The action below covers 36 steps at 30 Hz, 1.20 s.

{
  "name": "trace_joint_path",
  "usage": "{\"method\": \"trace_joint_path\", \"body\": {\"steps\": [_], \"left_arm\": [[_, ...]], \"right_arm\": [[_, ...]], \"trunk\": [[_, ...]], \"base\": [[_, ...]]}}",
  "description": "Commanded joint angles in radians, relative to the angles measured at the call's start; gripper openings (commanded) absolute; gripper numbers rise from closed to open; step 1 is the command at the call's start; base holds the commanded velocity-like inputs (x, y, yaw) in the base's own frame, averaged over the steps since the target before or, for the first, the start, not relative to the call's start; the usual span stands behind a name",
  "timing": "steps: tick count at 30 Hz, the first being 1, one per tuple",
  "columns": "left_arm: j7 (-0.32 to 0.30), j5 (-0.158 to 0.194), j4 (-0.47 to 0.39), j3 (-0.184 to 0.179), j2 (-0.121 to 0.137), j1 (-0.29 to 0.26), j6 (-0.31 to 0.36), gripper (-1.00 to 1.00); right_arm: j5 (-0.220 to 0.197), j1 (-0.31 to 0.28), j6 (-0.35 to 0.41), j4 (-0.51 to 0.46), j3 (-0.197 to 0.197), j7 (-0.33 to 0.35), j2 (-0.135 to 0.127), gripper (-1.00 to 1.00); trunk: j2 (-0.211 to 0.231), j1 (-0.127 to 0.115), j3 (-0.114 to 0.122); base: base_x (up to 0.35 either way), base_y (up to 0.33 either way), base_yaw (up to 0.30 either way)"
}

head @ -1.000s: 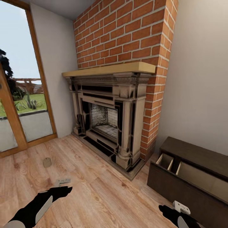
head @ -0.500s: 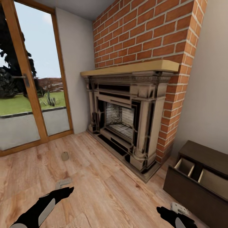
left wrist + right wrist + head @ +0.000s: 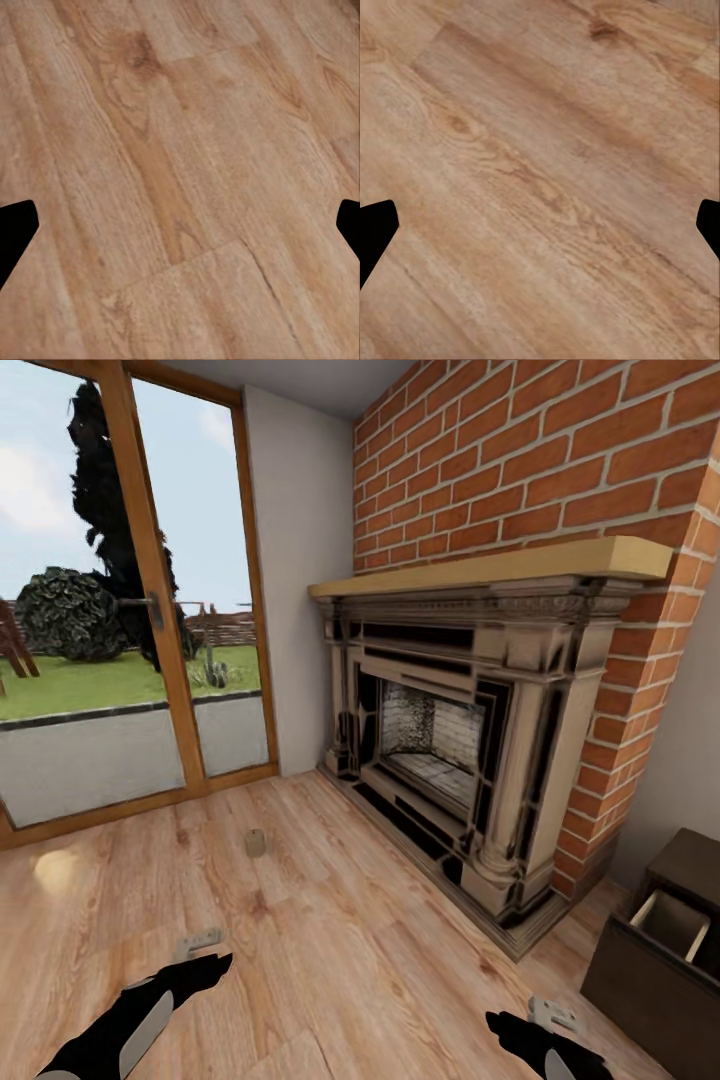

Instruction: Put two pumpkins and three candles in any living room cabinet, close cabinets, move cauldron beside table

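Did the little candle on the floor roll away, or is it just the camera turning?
No. The candle keeps its spot on the floor in front of the fireplace; both slid right in the head view together, so the camera turned.

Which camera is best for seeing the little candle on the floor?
The head view: the candle stands upright on the wooden floor near the fireplace. Both wrist views look down at floor planks between open fingers.

You have nothing to read here — no text, labels, brands, numbers or signs on any surface.
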Motion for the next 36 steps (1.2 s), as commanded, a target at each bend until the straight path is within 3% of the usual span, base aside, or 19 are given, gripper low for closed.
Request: {"method": "trace_joint_path", "body": {"steps": [1,5,8,21,36], "left_arm": [[0.001,0.006,-0.001,-0.004,0.001,-0.001,0.003,1.00],[0.001,0.006,0.000,-0.004,0.001,-0.001,0.002,1.00],[0.001,0.006,0.004,-0.004,0.000,-0.001,0.002,1.00],[0.001,0.006,0.022,-0.004,0.000,-0.001,-0.007,1.00],[0.001,0.006,0.028,-0.004,0.000,-0.001,-0.019,1.00]], "right_arm": [[-0.009,0.000,0.002,-0.003,0.019,-0.008,-0.001,1.00],[-0.009,0.000,-0.009,-0.003,0.084,-0.008,-0.001,1.00],[-0.012,0.000,-0.031,-0.003,0.095,-0.008,-0.001,1.00],[-0.012,0.000,-0.052,-0.002,0.107,-0.008,0.000,1.00],[-0.010,0.000,-0.053,-0.001,0.107,-0.008,0.000,1.00]], "trunk": [[0.000,0.000,-0.002],[0.000,0.000,-0.005],[0.000,0.000,-0.007],[0.000,0.000,-0.012],[0.000,0.000,-0.019]], "base": [[0.274,0.083,0.268],[0.309,0.036,0.266],[0.327,0.012,0.263],[0.289,-0.082,0.169],[0.067,0.086,0.269]]}}
